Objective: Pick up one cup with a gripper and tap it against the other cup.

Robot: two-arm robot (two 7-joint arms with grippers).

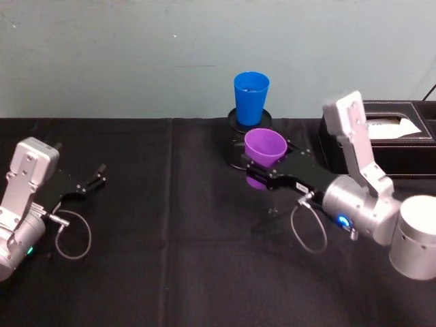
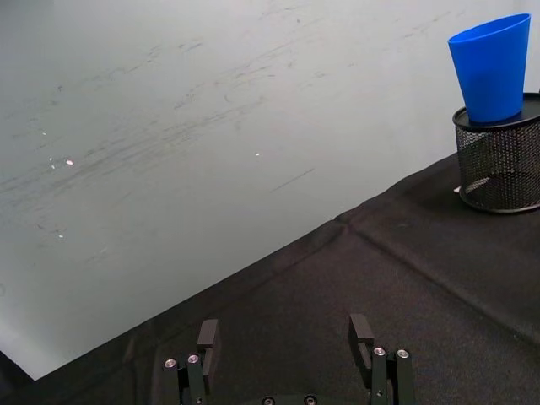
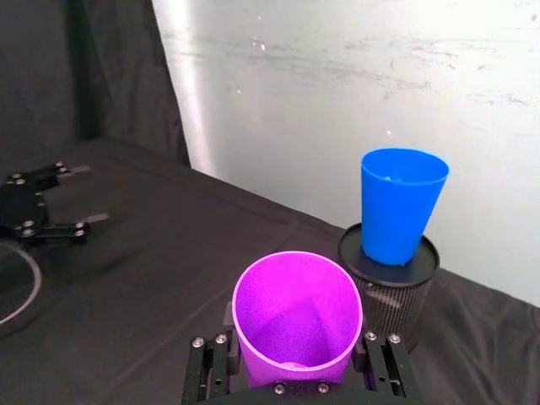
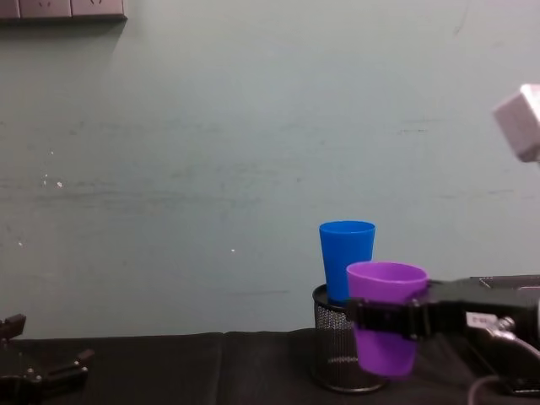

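Observation:
My right gripper (image 1: 262, 172) is shut on the purple cup (image 1: 265, 148) and holds it upright above the table, a little in front of the blue cup (image 1: 251, 98). The blue cup stands on top of a black wire-mesh holder (image 1: 237, 139) at the back of the table. In the right wrist view the purple cup (image 3: 297, 316) sits between the fingers (image 3: 381, 364), with the blue cup (image 3: 398, 205) beyond it and apart from it. The chest view has the purple cup (image 4: 384, 327) lower than the blue cup (image 4: 346, 257). My left gripper (image 1: 95, 179) rests open at the far left.
A black tissue box (image 1: 388, 136) stands at the back right, behind my right arm. A black cloth (image 1: 170, 238) covers the table. A pale wall rises right behind the mesh holder (image 4: 337, 350). Cables loop beside both wrists.

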